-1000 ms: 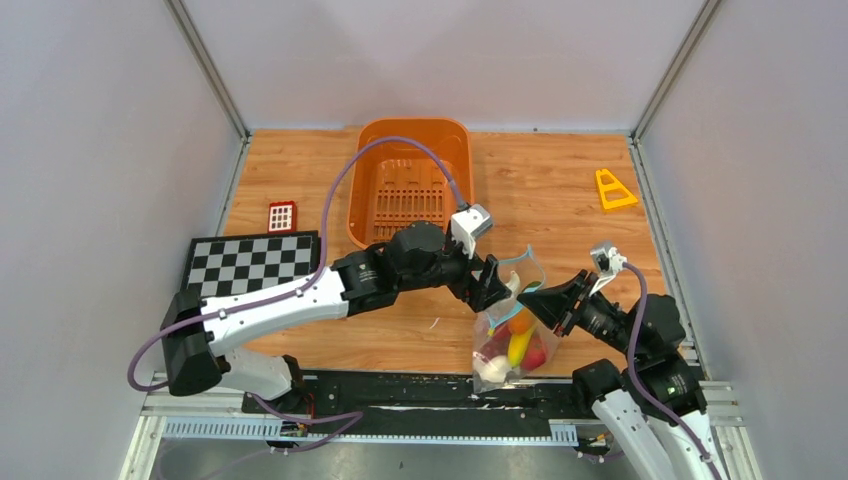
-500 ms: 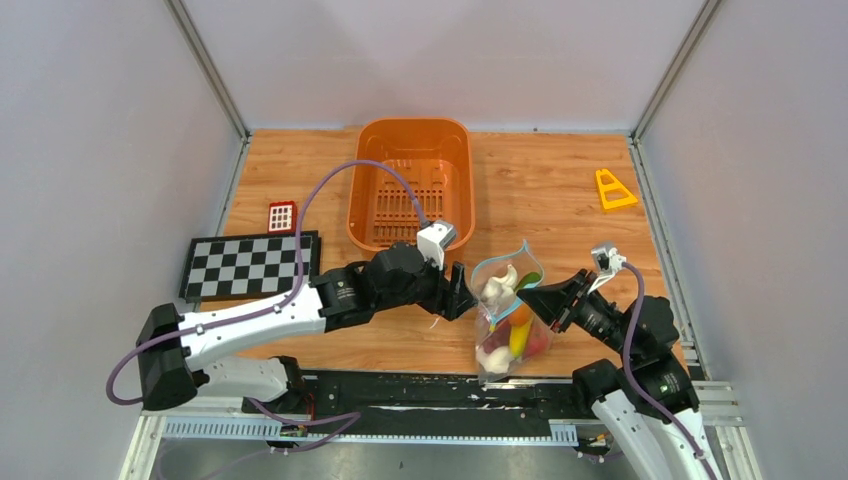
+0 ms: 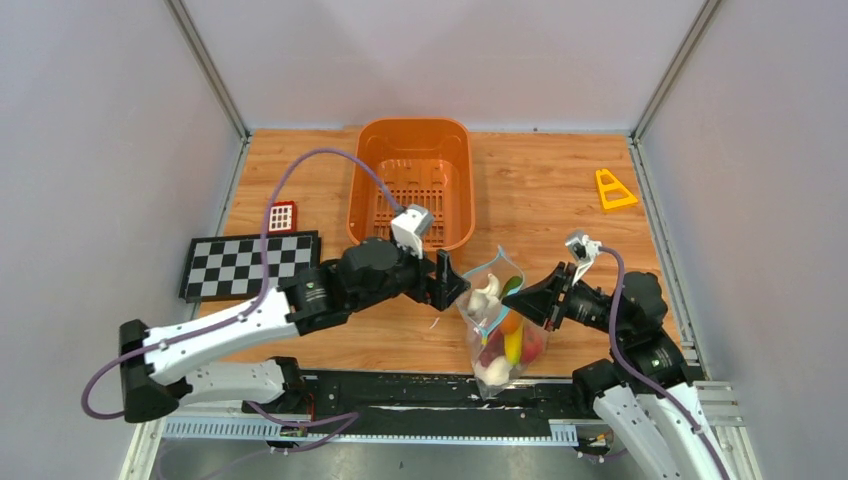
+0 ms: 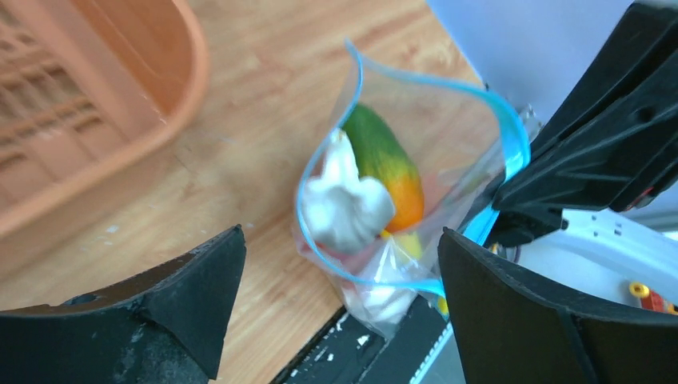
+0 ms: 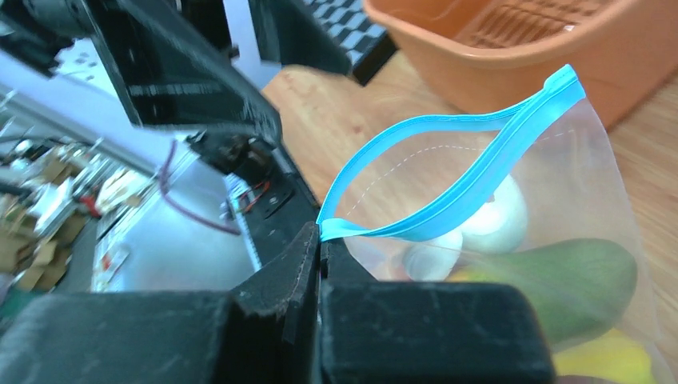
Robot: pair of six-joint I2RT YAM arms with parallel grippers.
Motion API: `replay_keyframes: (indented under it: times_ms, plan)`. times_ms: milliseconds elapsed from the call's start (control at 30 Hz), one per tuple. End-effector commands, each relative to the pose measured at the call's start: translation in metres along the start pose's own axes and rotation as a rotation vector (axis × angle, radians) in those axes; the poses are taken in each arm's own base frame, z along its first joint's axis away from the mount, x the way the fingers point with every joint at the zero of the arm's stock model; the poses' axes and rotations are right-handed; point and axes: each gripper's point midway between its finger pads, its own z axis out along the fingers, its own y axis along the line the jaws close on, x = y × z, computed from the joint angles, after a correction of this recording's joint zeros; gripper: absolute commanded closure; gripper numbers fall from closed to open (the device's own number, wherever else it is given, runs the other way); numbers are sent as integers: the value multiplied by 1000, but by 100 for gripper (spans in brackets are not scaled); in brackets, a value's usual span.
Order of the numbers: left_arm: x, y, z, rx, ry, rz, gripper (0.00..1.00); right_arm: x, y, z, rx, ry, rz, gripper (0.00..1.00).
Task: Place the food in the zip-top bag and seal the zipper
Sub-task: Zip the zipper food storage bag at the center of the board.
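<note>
- The right tool (image 5: 320,250) is clamped shut on one end of the zipper (image 5: 472,186), pinching both teal lips together at that corner.
- The left tool (image 4: 340,256) is spread wide with nothing in it. The bag (image 3: 497,335) shows in its gap but is not touched.
- The bag hangs between the two tools at the near edge of the tabletop (image 3: 560,190), just near and right of the basket (image 3: 415,150).
- The food (image 4: 345,206) looks to be all inside. A white garlic piece and a green-orange piece lie on top, with yellow and red ones beneath.
- So loading looks finished and sealing is the step in hand. Away from the pinched corner the zipper gapes in a broad loop.
- The bag's long axis runs far to near. Its mouth is at the far, raised end and opens up towards the left tool, and its bottom is at the near edge.
- Next, I'd say, the left tool must close on the strip beside the held corner and run along it to the free end, while the right tool holds the bag taut.
</note>
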Motion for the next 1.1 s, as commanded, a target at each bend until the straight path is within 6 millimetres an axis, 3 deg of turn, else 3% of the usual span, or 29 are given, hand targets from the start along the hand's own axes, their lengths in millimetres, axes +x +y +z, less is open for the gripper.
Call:
replay_keyframes:
  times_ms: [0, 200, 367, 533, 733, 867, 1067]
  plan:
    - [-60, 19, -49, -134, -157, 122, 2, -38, 64, -4, -295, 1, -167, 100]
    - [-71, 40, -74, -171, -138, 203, 0, -52, 96, -4, -484, 142, -191, 100]
    - [-72, 40, -82, -147, -136, 227, 0, -31, 80, 8, -487, 262, -156, 100]
    - [-48, 41, -77, -93, -51, 308, 0, -4, 66, 19, -487, 365, -119, 100]
    - [-25, 58, -74, -95, 25, 438, 0, 5, 65, 27, -531, 447, -122, 100]
    - [-13, 35, -69, 65, 50, 468, 0, 12, 65, 32, -548, 509, -118, 100]
    - [4, 33, -51, 122, 122, 525, 0, 21, 67, 38, -587, 574, -131, 100]
